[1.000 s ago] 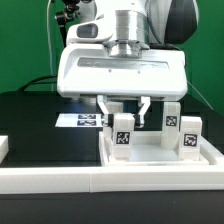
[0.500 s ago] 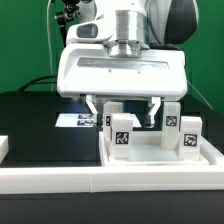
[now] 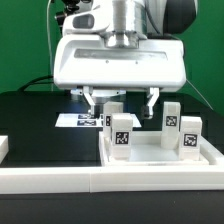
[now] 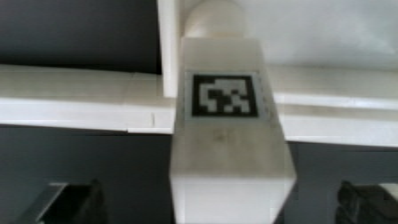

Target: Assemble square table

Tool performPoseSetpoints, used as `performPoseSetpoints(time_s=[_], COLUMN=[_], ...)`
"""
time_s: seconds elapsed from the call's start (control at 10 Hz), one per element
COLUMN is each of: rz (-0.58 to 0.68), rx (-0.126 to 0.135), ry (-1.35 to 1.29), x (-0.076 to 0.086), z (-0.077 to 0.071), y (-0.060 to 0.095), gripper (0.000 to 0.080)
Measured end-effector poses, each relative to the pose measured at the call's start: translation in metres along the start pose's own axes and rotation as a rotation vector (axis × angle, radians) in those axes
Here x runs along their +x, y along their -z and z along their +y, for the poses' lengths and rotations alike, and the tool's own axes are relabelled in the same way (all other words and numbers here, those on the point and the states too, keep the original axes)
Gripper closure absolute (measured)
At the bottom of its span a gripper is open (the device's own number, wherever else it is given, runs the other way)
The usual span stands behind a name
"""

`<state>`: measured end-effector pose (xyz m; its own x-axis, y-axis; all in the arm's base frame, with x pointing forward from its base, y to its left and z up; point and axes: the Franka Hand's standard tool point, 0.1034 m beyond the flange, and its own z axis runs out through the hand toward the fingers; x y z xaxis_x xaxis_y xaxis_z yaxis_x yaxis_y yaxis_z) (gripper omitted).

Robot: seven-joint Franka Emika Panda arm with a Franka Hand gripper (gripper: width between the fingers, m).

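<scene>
The white square table top (image 3: 160,157) lies at the exterior view's right. Several short white tagged legs stand upright on it: one at the front left (image 3: 122,134), one just behind it (image 3: 112,110), and two on the right (image 3: 171,118) (image 3: 190,136). My gripper (image 3: 121,100) hangs open just above the left legs, its fingers (image 3: 90,99) spread wide and holding nothing. In the wrist view a tagged leg (image 4: 226,95) stands free between the dark fingertips (image 4: 71,200), with the table top's white rim (image 4: 71,95) crossing behind it.
A long white rail (image 3: 100,182) runs along the front edge. The marker board (image 3: 78,120) lies on the black table behind the table top. A small white piece (image 3: 3,148) shows at the exterior view's left edge. Green backdrop behind.
The jaws spread from a narrow grip round the left leg to wide open, letting it go. The gripper has since risen a little; the leg stays upright.
</scene>
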<state>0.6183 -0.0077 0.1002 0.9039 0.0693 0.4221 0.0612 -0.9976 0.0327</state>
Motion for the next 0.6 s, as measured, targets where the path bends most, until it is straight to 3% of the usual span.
performPoseSetpoints(time_s=[0.2,0.3,0.4,0.6], rz=[-0.016,-0.061,-0.149,-0.250], rx=[0.008,0.029,0.069,0.096], ry=[-0.003,-0.012,-0.027,-0.021], x=[-0.002,-0.006,-0.008,-0.009], z=[-0.002,-0.007,-0.013,-0.007], y=[-0.002,-0.003,-0.005,-0.008], gripper=[0.0150,0.0150,0.0150,0.0150])
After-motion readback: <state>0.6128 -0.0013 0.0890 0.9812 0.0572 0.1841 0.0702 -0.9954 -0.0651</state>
